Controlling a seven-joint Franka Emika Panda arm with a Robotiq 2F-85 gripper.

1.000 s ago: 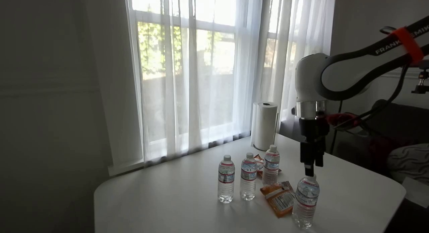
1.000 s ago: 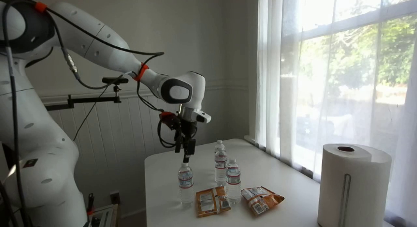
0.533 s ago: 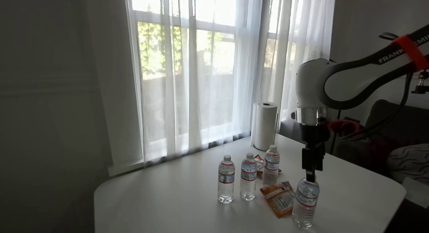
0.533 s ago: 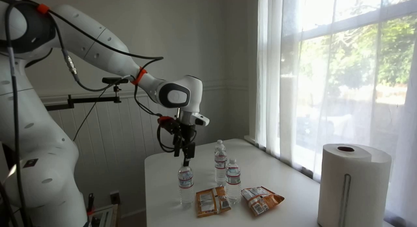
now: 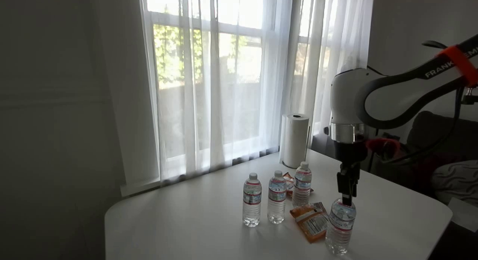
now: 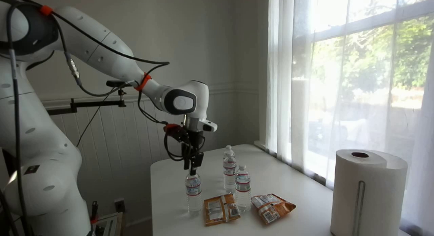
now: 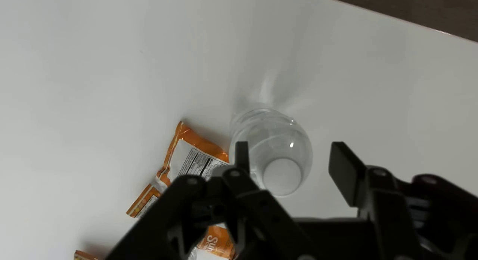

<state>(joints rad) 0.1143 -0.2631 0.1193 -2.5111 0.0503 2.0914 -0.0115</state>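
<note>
My gripper (image 5: 349, 197) is open and points down over a clear water bottle (image 5: 340, 227) with a white cap, which stands upright on the white table (image 5: 179, 222). In the wrist view the gripper (image 7: 290, 161) has one finger on each side of the bottle (image 7: 270, 138) cap, with a wider gap on the right. I cannot tell whether a finger touches the bottle. In an exterior view the gripper (image 6: 190, 170) hides the cap of this bottle (image 6: 194, 194). An orange snack packet (image 7: 203, 149) lies beside the bottle, and shows in both exterior views (image 5: 310, 223) (image 6: 220, 209).
Three more upright bottles (image 5: 252, 201) (image 5: 276, 200) (image 5: 301, 185) stand beyond the packet. A second orange packet (image 6: 273, 208) lies near them. A paper towel roll (image 6: 366, 195) stands by the curtained window (image 5: 224, 84). A table edge (image 7: 392, 17) runs across the wrist view's top right.
The arm and gripper have come down, so the fingertips have gone from above the bottle to cap level. The bottles and packets have not moved.
</note>
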